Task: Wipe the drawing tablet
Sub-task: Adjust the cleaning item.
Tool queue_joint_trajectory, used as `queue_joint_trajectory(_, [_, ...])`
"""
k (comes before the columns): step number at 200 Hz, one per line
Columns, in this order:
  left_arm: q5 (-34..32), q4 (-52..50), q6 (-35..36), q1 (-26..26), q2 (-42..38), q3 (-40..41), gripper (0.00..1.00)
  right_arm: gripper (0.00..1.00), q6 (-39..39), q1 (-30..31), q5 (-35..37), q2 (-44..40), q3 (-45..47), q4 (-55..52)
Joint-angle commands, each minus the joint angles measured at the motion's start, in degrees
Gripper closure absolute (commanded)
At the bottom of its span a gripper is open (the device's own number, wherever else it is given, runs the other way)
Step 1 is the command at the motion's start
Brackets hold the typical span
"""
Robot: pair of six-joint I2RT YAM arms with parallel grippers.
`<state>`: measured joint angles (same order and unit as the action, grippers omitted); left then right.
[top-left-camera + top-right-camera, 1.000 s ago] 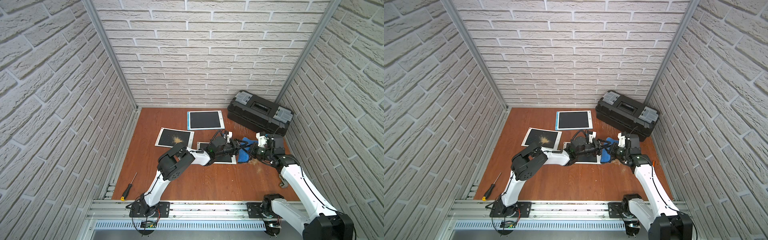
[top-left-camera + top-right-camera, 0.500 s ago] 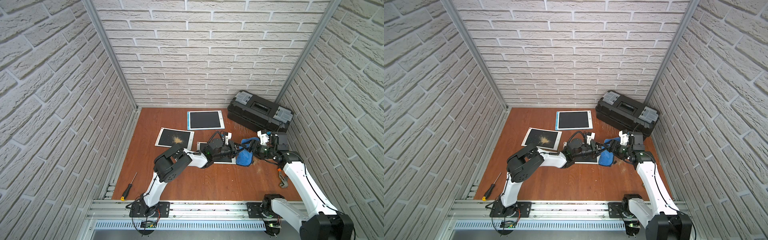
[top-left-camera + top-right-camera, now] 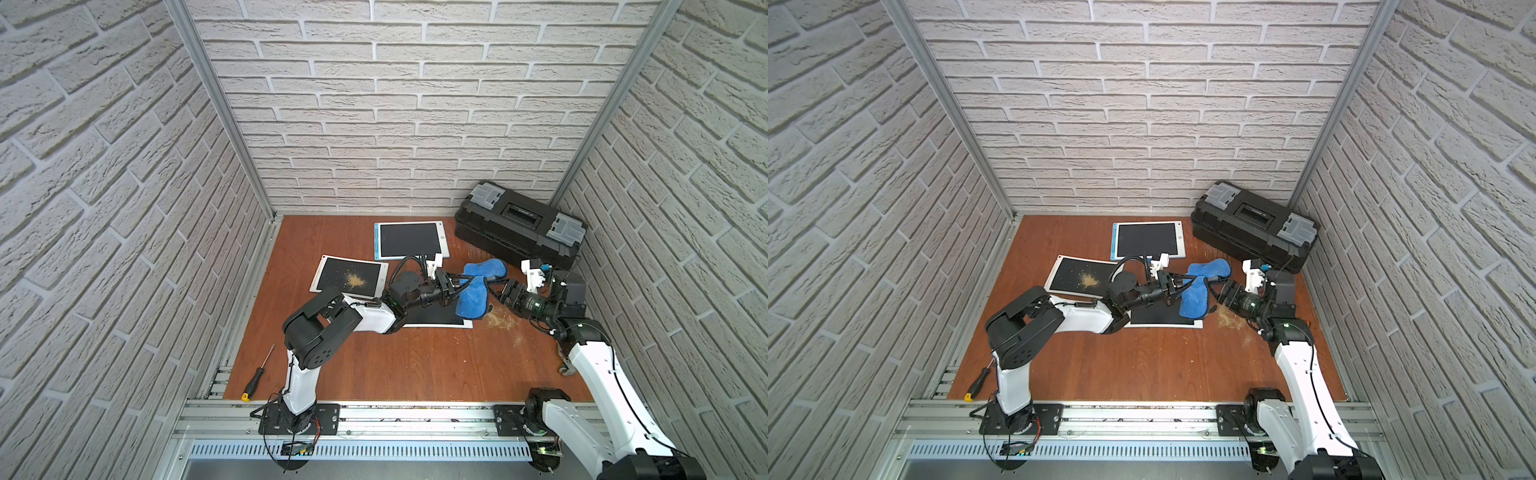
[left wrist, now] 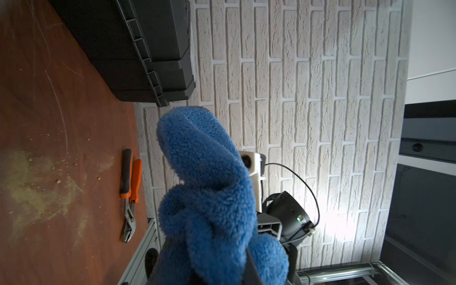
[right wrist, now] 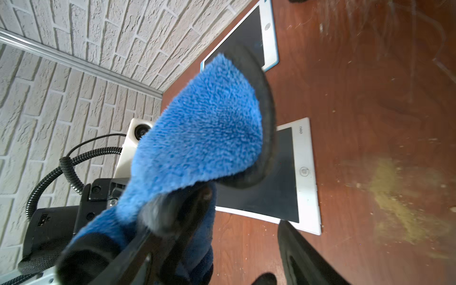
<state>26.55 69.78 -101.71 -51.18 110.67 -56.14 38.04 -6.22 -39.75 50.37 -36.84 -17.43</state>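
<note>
A blue fluffy cloth [image 3: 473,293] [image 3: 1194,297] hangs above the table's middle, pinched by my left gripper [image 3: 455,286] [image 4: 209,271], which is shut on it. My right gripper [image 3: 496,293] [image 5: 222,246] faces it from the right with its jaws open; the cloth [image 5: 202,133] drapes against one of its fingers [image 5: 148,246]. Under the cloth and left arm lies a white-framed drawing tablet [image 3: 436,322] [image 5: 271,192] with a dark screen. A second tablet [image 3: 349,276] to the left carries a patch of sawdust. A third, blue-edged tablet [image 3: 409,240] lies behind.
A black toolbox [image 3: 519,224] [image 4: 138,49] stands at the back right. Sawdust [image 3: 496,320] is scattered on the wood right of the middle tablet. Orange-handled pliers [image 4: 129,192] lie near the right wall. A screwdriver [image 3: 257,374] lies at the front left.
The right gripper has opened, let go of the cloth and risen a little. The left gripper has shut on the cloth and now holds it.
</note>
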Motion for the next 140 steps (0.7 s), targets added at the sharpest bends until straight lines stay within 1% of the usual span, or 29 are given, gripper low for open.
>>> queue_joint_trajectory(1, [1.48,10.49,-4.21,-0.67,1.25,-2.66,1.0,0.18,2.16,-0.18,-6.01,-1.16,0.29,9.41])
queue_joint_trajectory(9, [1.64,10.47,-4.53,-0.96,1.46,-3.38,1.0,0.09,2.09,-0.2,-5.81,-2.37,0.28,9.29])
queue_joint_trajectory(16, [1.85,10.47,-4.55,-1.05,1.56,-3.83,1.0,0.07,2.78,-0.19,-6.11,-3.63,0.64,10.64])
queue_joint_trajectory(21, [1.93,10.47,-4.48,-1.21,1.55,-3.99,1.0,0.01,3.31,-0.2,-6.19,-4.6,1.01,11.37])
queue_joint_trajectory(24, [1.94,10.47,-4.56,-1.36,1.56,-4.05,1.0,0.0,3.61,-0.2,-6.17,-5.19,1.13,11.63])
queue_joint_trajectory(48, [1.06,10.46,-4.47,-0.53,0.99,-1.88,1.0,0.01,4.76,-0.15,-6.22,-8.36,2.31,13.12])
queue_joint_trajectory(72, [0.22,10.44,-3.91,1.4,-0.15,2.26,1.0,0.02,4.9,-0.15,-6.87,-10.77,3.71,13.83])
queue_joint_trajectory(91, [-0.07,10.45,-3.46,2.14,-1.31,4.05,1.0,0.02,7.53,-0.11,-9.03,-12.27,5.39,18.29])
queue_joint_trajectory(103, [-0.01,10.47,-3.55,2.09,-1.62,3.9,1.0,0.0,8.41,0.3,-9.62,-12.03,5.9,19.51])
queue_joint_trajectory(140, [0.24,10.47,-4.56,-0.05,-0.66,0.06,1.0,0.0,5.66,1.94,-10.05,-8.57,4.7,16.07])
